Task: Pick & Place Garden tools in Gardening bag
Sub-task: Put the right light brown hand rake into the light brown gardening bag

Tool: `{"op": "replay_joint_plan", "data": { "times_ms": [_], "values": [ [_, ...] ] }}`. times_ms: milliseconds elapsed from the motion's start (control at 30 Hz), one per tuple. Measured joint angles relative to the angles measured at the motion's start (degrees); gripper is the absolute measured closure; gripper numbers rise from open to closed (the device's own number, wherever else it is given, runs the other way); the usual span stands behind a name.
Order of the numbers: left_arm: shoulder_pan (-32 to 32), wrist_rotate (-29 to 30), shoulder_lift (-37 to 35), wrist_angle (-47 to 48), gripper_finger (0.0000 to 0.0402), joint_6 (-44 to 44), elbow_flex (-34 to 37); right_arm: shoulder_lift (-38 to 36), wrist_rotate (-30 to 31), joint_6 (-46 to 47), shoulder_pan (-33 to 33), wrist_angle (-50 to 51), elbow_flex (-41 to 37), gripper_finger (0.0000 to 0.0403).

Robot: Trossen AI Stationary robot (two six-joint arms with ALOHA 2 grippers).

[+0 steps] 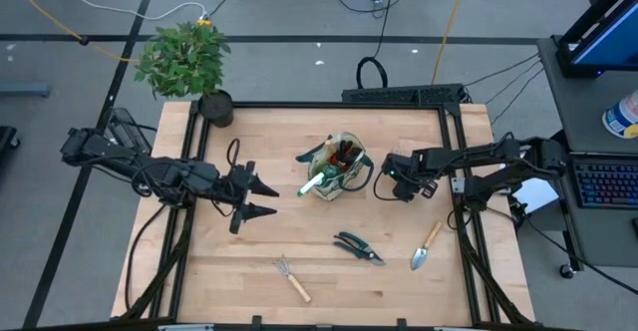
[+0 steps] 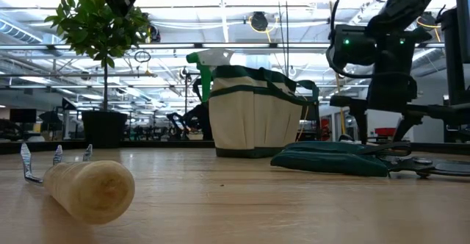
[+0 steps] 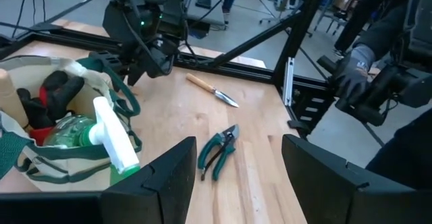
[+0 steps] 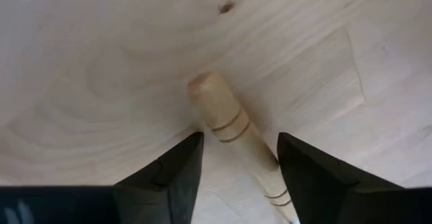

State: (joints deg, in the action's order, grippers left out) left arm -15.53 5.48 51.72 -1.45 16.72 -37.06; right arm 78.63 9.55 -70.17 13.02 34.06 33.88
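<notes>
The bag (image 2: 250,119) stands on the table between the two grippers, just beside the right one and a little apart from the tips of the left one. It already holds the sprayer (image 3: 111,140), whose white nozzle pokes out over the rim, and the red and black gloves (image 3: 40,99) tucked behind it, so part of the job looks done. Three tools lie loose on the table, all on the near side of both grippers: the shears (image 1: 357,247), the trowel (image 1: 427,248) beside them, and the rake (image 1: 291,278), which is the farthest from the bag. The left gripper (image 1: 271,199) is held high with its jaws spread wide and nothing in them, pointing at the bag. The right gripper (image 4: 239,137) faces down at the table with its jaws parted; a wooden handle (image 4: 226,119) shows in the gap, with space on both sides, and I cannot tell whether it is touched. By my reckoning four tools remain to be bagged
</notes>
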Motion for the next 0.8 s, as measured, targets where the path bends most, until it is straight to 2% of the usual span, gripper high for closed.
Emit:
{"op": "replay_joint_plan", "data": {
  "times_ms": [133,333,567,700,800],
  "values": [
    [0.0,0.0,0.0,0.0,0.0176,-0.1,0.0,0.0,0.7,3.7,-0.1,-0.1,-0.2,0.0256],
    [0.0,0.0,0.0,0.0,0.0176,-0.1,0.0,0.0,1.0,9.1,-0.5,-0.2,0.2,0.0341],
    [0.0,-0.1,0.0,0.0,0.0176,0.3,0.0,-2.5,0.1,22.4,-2.6,0.8,4.8,0.0349],
    [0.0,-0.1,0.0,0.2,0.0176,0.6,0.0,-5.6,-8.1,32.2,-3.8,2.9,9.1,0.0349],
    [0.0,-0.1,0.0,0.4,0.0176,1.4,0.0,-8.0,-17.7,39.9,-4.3,4.1,13.0,0.0349]
  ]
}}
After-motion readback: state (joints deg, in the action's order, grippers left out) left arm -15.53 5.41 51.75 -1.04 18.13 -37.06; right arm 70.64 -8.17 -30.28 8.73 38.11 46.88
